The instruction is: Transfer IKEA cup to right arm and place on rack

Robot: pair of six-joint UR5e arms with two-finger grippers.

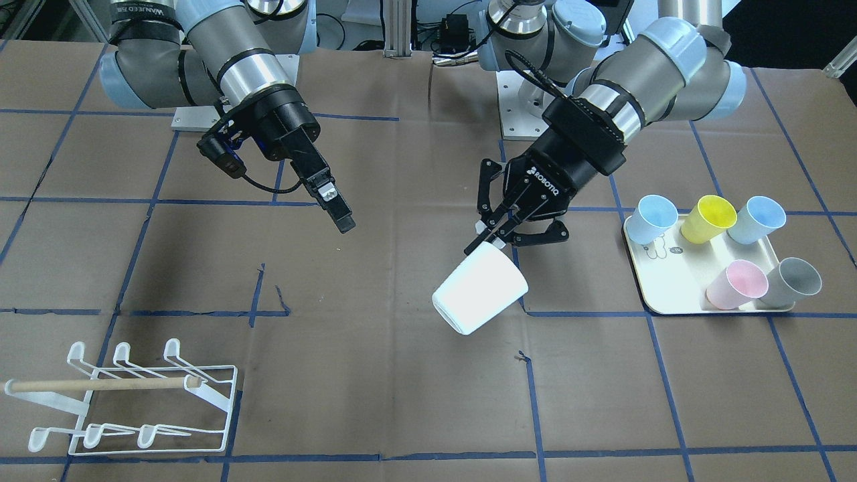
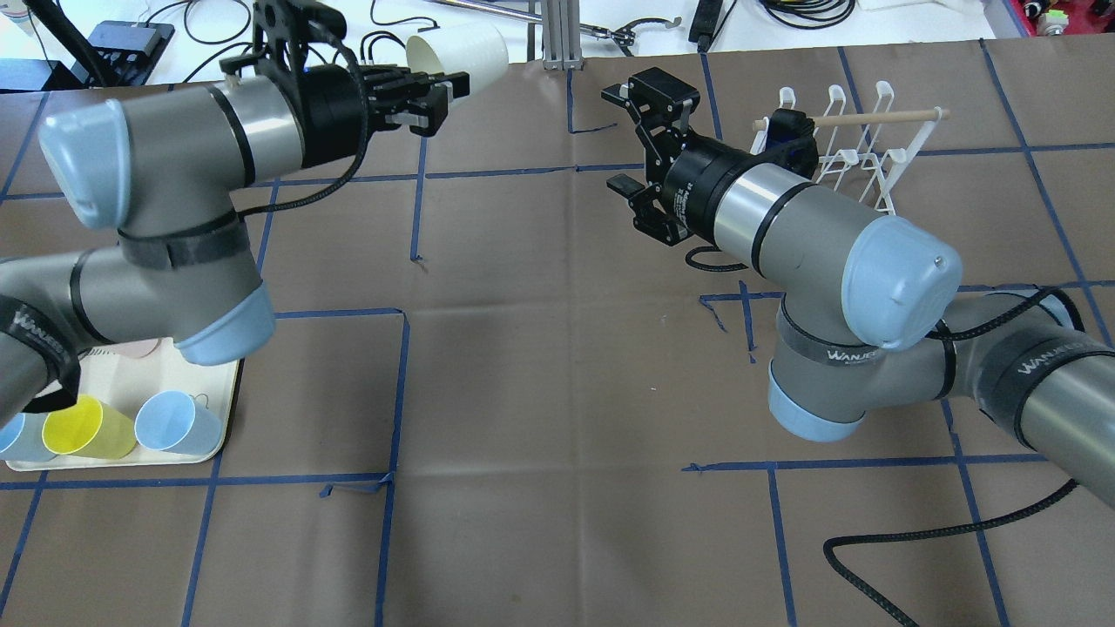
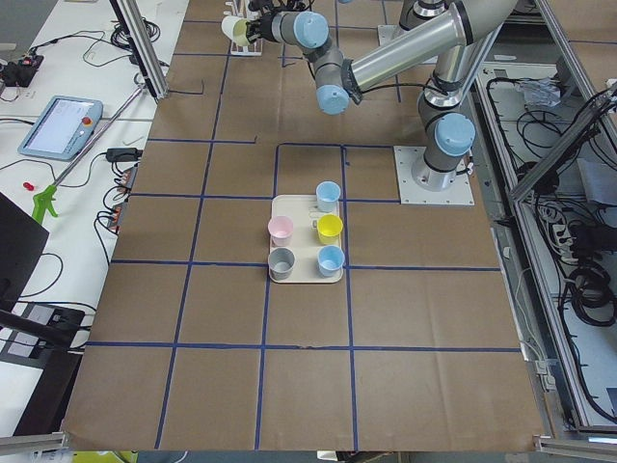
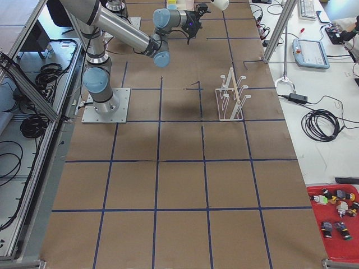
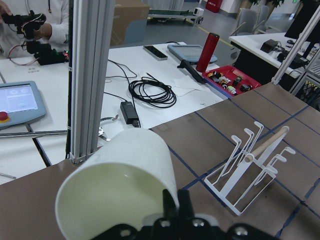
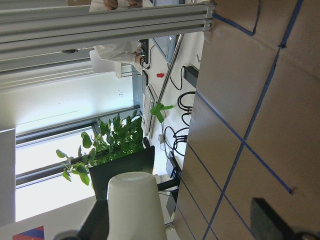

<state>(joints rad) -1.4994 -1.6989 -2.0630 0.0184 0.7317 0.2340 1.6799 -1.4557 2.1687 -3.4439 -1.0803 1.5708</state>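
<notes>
My left gripper (image 1: 483,242), the one with the ROBOTIQ lettering, is shut on the rim of a white IKEA cup (image 1: 479,288) and holds it tilted above the table's middle. The cup also shows in the overhead view (image 2: 457,54) and in the lower left of the left wrist view (image 5: 120,185). The right arm's gripper (image 1: 340,214) is open and empty. It points toward the cup, with a clear gap between them. The right wrist view shows the cup (image 6: 135,210) ahead between its spread fingers. The white wire rack (image 1: 134,402) with a wooden dowel stands on the table near the right arm (image 2: 858,148).
A cream tray (image 1: 669,294) beside the left arm holds several upright coloured cups: blue, yellow, pink, grey. It also shows in the overhead view (image 2: 222,409). Blue tape lines cross the brown table cover. A black cable (image 2: 880,557) lies near the right arm's base.
</notes>
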